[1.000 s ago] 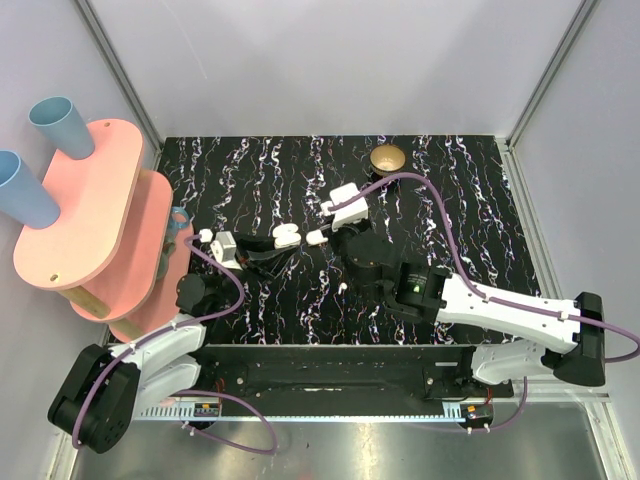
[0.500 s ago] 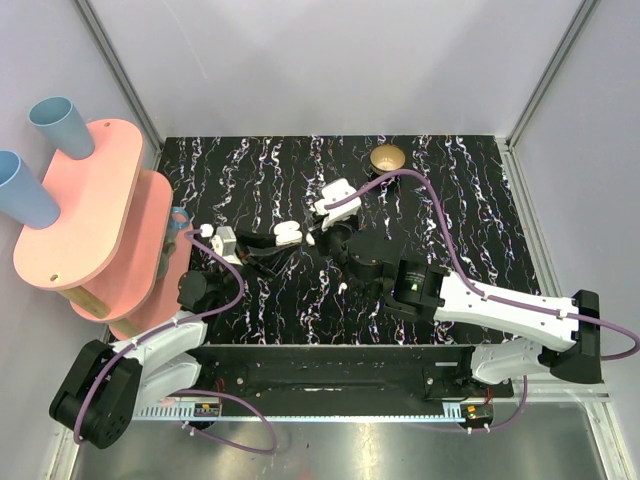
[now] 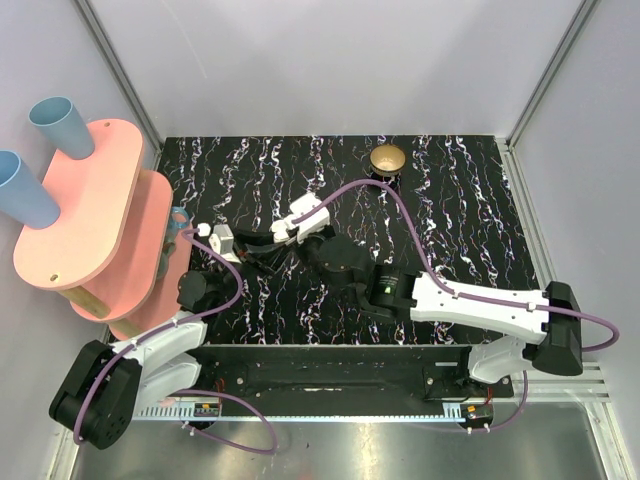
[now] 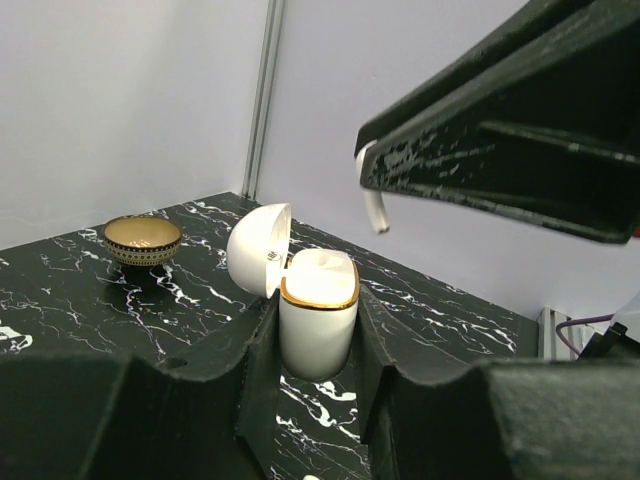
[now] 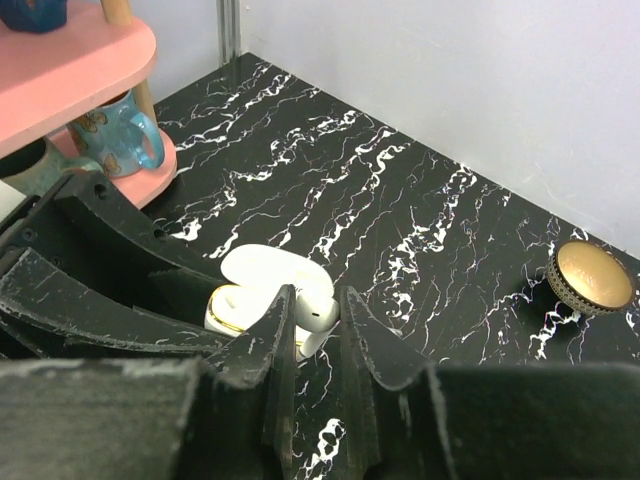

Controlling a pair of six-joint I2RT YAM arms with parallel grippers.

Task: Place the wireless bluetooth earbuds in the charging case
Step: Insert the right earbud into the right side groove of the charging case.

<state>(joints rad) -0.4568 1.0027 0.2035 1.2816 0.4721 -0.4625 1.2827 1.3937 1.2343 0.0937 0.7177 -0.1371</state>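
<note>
1. Small white rounded plastic charging case (image 4: 318, 300): upright above the counter's left-centre, hinged lid (image 4: 258, 250) swung open, gold-rimmed mouth facing up. Its base is held well off the counter.
2. Left gripper (image 4: 318, 345): jaws clamped on the case, one per side, steadying it.
3. Tiny glossy white earbud (image 4: 373, 205): pinched at the tip of the right gripper (image 5: 318, 310), whose jaws are closed on it. Stem points down, just above the mouth and a bit off-centre, not touching.
4. Change: a sec ago the right gripper sat off to the case's right, with the case plain in the top view. Now it has swung left and covers the case there. The left arm barely shifted.
5. Meaning: the carry looks done and the bud is approx. aligned. Likely next is a fine line-up, then lowering into the socket. A 2nd bud isn't made out.
6. Around: black white-veined marble counter (image 3: 450, 220); gold round dish (image 3: 387, 158) at the back; pink shelf (image 3: 95, 205) w/ blue cups at left. All well apart from the case.
</note>
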